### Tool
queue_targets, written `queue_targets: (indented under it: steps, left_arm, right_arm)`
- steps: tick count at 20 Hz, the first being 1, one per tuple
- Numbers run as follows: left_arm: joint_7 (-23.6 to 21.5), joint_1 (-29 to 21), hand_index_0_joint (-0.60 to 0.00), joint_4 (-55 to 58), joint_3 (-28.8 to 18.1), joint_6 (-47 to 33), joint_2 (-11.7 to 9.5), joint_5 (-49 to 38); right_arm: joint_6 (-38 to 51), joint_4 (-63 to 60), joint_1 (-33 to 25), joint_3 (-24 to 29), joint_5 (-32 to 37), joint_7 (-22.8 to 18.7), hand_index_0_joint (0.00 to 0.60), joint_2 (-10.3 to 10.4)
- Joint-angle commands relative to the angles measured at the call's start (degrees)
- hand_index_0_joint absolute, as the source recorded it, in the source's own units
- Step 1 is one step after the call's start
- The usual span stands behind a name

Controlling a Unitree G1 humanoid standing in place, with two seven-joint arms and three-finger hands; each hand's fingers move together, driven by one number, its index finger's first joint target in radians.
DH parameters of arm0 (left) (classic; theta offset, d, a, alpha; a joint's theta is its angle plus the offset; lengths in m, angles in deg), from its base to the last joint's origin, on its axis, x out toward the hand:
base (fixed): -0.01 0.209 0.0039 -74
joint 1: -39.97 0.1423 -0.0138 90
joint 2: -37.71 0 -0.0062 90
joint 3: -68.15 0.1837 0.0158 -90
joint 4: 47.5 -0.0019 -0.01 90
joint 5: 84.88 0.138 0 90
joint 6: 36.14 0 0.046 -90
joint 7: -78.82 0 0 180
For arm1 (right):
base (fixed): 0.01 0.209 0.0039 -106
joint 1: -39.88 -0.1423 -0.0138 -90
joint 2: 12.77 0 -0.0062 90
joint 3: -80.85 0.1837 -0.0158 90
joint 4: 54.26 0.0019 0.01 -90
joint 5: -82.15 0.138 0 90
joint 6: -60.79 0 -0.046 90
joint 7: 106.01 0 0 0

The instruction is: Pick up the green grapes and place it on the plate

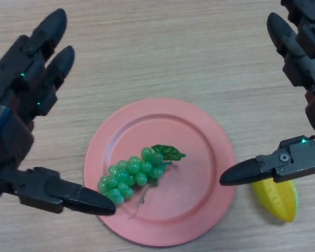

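Note:
A bunch of green grapes point(132, 175) with a green leaf lies on the left half of a pink round plate point(199, 142) in the lower middle of the head view. My left hand point(21, 100) is at the left, open, with fingers straight and its thumb tip close to the grapes' lower left end. My right hand point(299, 68) is at the right, open, with its thumb over the plate's right rim. Neither hand holds anything.
A yellow fruit point(278, 199) lies on the wooden table point(163, 52) just right of the plate, partly under my right thumb.

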Motion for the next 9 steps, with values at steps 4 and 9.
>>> queue_targets:
  steps: [4,9]
  left_arm:
    - [-3.34,0.5,0.0,2.96,-4.2,-9.05,-1.9,-4.65]
    - [-6.41,1.03,0.0,3.06,-6.17,-9.67,-5.23,-10.56]
  right_arm:
    - [3.35,2.95,-2.27,5.65,-1.53,1.24,0.0,-1.48]
    - [3.51,2.95,-1.44,5.69,-3.36,1.92,0.0,-1.41]
